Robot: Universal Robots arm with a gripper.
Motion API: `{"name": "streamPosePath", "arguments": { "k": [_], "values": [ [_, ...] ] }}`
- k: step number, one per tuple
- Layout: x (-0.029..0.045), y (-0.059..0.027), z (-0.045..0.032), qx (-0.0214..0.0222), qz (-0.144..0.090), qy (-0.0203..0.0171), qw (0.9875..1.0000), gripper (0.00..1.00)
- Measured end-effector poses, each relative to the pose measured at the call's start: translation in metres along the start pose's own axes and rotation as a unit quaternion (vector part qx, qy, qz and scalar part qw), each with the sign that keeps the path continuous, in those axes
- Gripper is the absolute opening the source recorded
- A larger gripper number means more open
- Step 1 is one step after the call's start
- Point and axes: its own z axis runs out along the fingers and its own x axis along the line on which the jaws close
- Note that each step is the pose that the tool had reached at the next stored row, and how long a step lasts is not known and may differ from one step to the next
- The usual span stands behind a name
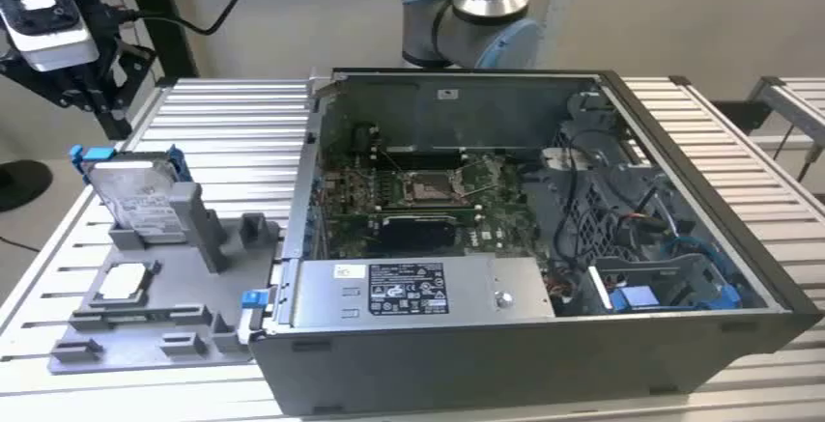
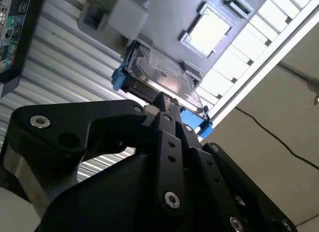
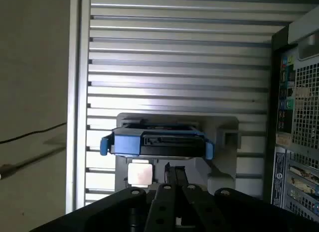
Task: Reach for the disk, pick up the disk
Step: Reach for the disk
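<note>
The disk [image 1: 135, 195] stands on edge in a slot of a grey fixture [image 1: 155, 340] at the exterior view's left, silver with a white label and blue bracket ends. My gripper [image 1: 80, 94] hangs above and behind it, clear of it. In both wrist views the black fingers lie close together, tips pointing at the disk [image 2: 159, 75] with a gap still between tips and drive. The gripper [image 2: 163, 100] holds nothing. In the first wrist view the disk [image 3: 157, 142] shows edge-on just beyond the gripper [image 3: 174, 168].
A small square silver chip [image 1: 123, 282] lies on the fixture in front of the disk. An open computer case [image 1: 451, 79] fills the middle and right of the slatted metal table [image 1: 232, 123], with a grey labelled box [image 1: 412, 292] at its front.
</note>
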Motion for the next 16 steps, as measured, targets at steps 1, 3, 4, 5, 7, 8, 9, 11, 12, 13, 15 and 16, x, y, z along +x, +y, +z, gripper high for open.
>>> {"name": "streamPosePath", "arguments": {
  "k": [1,3,4,5,7,8,9,11,12,13,15,16],
  "values": [
    [0.0000,0.0000,0.0000,0.0000,0.000,0.0000,1.0000,0.00],
    [0.0000,0.0000,0.0000,0.0000,0.000,0.0000,1.0000,0.00],
    [0.0001,0.0000,-0.0001,0.0000,0.000,0.0001,1.0000,0.00],
    [0.0003,0.0000,0.0000,0.0000,0.000,0.0000,1.0000,0.00],
    [0.0007,0.0001,0.0000,0.0000,0.000,0.0000,1.0000,0.00],
    [0.0009,0.0001,0.0000,0.0000,0.000,0.0000,1.0000,0.00],
    [0.0011,0.0001,0.0000,0.0000,0.000,0.0000,1.0000,0.00],
    [0.0014,0.0002,0.0000,0.0000,0.000,0.0000,1.0000,0.00],
    [0.0015,0.0002,0.0000,0.0000,0.000,0.0000,1.0000,0.00],
    [0.0017,0.0003,0.0000,0.0000,0.000,0.0000,1.0000,0.00],
    [0.0021,0.0005,0.0000,0.0000,0.000,0.0000,1.0000,0.00],
    [0.0024,0.0006,0.0000,0.0000,0.000,0.0000,1.0000,0.00]
  ]
}}
